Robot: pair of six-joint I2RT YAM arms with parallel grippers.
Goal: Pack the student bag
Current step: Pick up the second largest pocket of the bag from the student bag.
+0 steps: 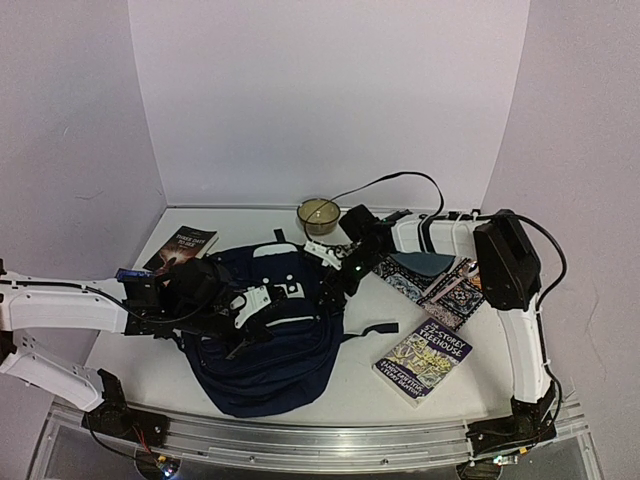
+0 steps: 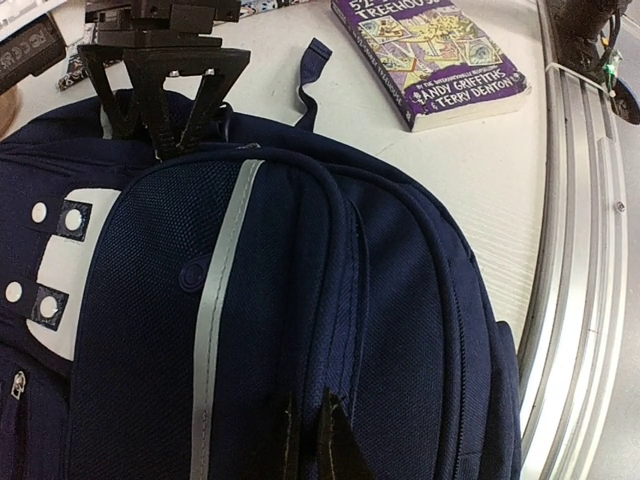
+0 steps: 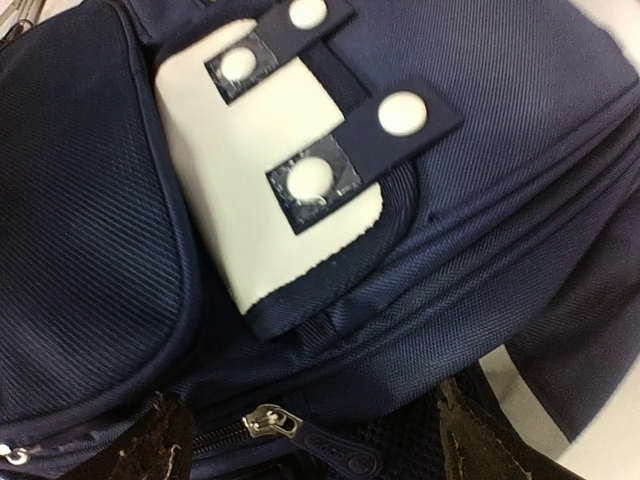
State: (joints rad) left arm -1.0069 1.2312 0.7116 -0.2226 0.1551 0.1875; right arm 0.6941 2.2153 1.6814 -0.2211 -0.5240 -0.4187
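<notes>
A: Navy fabric filled both wrist views. The student bag (image 1: 265, 340) lay flat mid-table, its bottom end near the metal rail (image 1: 330, 440) at the front edge.
B: Claws?
A: Left gripper (image 2: 310, 440) was clenched, tips against the bag's side. Couldn't tell if any cloth was nipped between them. Right gripper (image 3: 315, 445) was released, fingers spread wide at the bag's top end, with the zip pull (image 3: 268, 421) lying between them.
B: Progress?
A: Near zero, I'd say. That zip looked closed and nothing showed inside. The purple book (image 1: 422, 362) sat on the table (image 1: 350, 392) right of the bag, patterned pouches (image 1: 445, 285) further back, dark book (image 1: 182, 248) back left. All unpacked.
B: Room?
A: Tight in front, bag close to the rail. There was open tabletop between bag and purple book, with a loose strap (image 1: 375, 328) lying in it. Far side was crowded: bowl (image 1: 319, 214) and cable (image 1: 400, 178) just beyond the bag's top, then the wall.
</notes>
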